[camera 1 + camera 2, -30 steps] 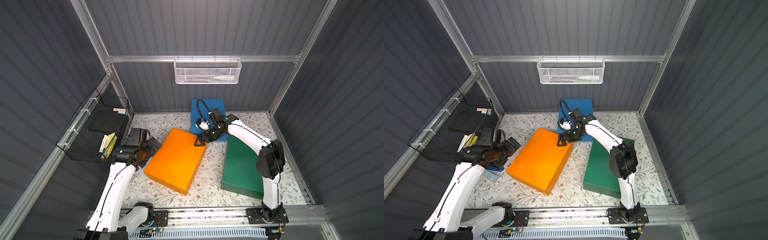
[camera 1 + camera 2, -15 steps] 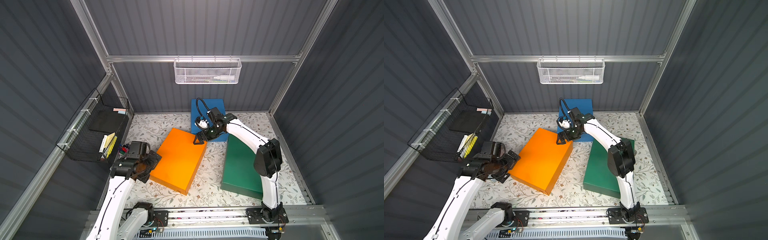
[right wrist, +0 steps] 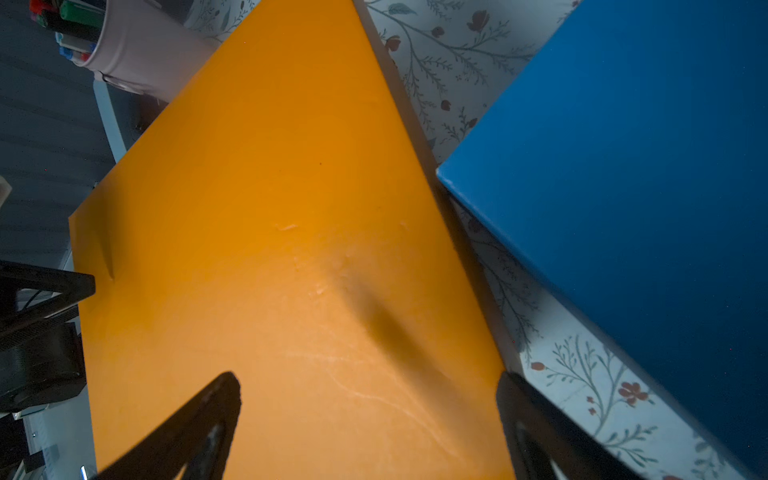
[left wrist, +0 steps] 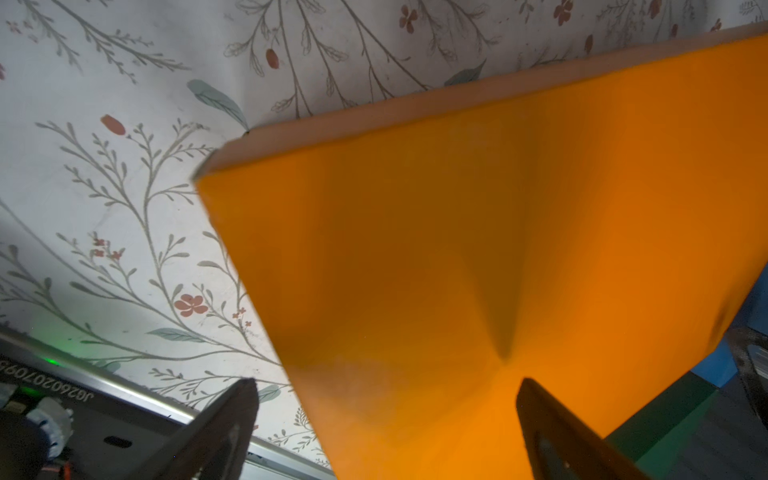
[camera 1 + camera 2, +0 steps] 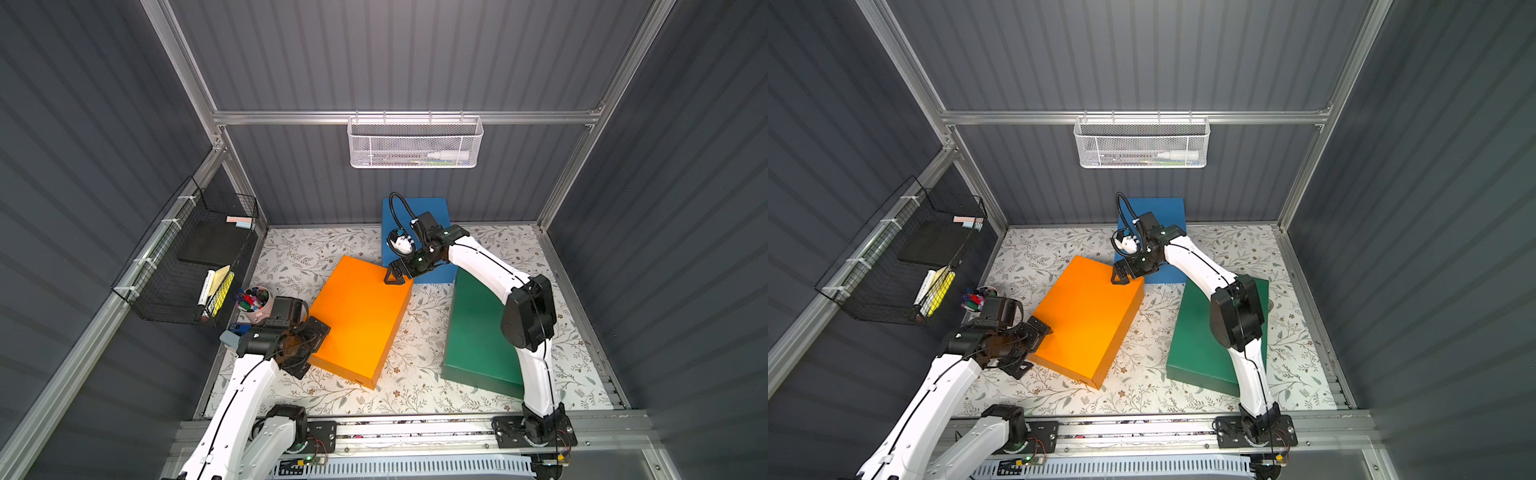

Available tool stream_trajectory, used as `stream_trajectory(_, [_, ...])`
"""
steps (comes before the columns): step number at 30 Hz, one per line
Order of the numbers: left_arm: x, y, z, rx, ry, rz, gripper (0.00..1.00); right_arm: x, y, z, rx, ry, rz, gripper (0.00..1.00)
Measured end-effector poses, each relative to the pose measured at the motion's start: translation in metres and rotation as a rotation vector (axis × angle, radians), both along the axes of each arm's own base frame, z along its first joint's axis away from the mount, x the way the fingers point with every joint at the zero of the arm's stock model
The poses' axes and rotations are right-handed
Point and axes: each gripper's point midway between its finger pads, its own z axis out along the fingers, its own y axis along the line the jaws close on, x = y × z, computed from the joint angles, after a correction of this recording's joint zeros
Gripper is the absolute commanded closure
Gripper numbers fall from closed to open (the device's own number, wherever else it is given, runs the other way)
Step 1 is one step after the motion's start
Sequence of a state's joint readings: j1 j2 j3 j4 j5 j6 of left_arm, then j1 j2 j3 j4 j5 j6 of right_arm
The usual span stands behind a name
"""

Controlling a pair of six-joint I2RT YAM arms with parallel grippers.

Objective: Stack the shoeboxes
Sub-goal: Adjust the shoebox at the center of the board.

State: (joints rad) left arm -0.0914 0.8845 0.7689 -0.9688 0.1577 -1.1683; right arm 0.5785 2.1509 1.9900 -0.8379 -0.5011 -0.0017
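Three shoeboxes lie on the flowered table. The orange shoebox (image 5: 361,320) (image 5: 1088,320) sits askew in the middle. Against the back wall is the blue shoebox (image 5: 432,208) (image 5: 1163,212), with the dark green one (image 5: 473,332) (image 5: 1196,332) to the right, under my right arm. My left gripper (image 5: 311,349) (image 5: 1034,347) (image 4: 386,386) is open and straddles the orange box's near-left corner. My right gripper (image 5: 395,278) (image 5: 1121,276) (image 3: 369,380) is open over the box's far-right corner, with the blue shoebox (image 3: 623,187) just beside it.
A pink cup of markers (image 5: 253,301) and a light-blue stapler (image 5: 232,332) stand by the left wall, close behind my left wrist. A black wire basket (image 5: 187,266) hangs on the left wall and a white mesh basket (image 5: 415,143) on the back wall.
My left arm has swung from the orange box's far-left side toward its near-left corner, uncovering the marker cup. The right gripper has hardly moved.
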Motion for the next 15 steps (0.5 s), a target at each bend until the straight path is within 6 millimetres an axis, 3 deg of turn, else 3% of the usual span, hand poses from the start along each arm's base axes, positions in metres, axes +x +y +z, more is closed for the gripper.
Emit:
stream_trajectory(7, [0.015,0.002,-0.001,0.016,-0.019,0.015,0.0,-0.007,0.0,0.0,0.021,-0.006,0.009,0.01])
stream_trajectory(15, [0.021,0.013,0.0,0.074,-0.009,0.041,0.0,-0.047,-0.012,0.001,-0.003,0.051,0.013,0.01])
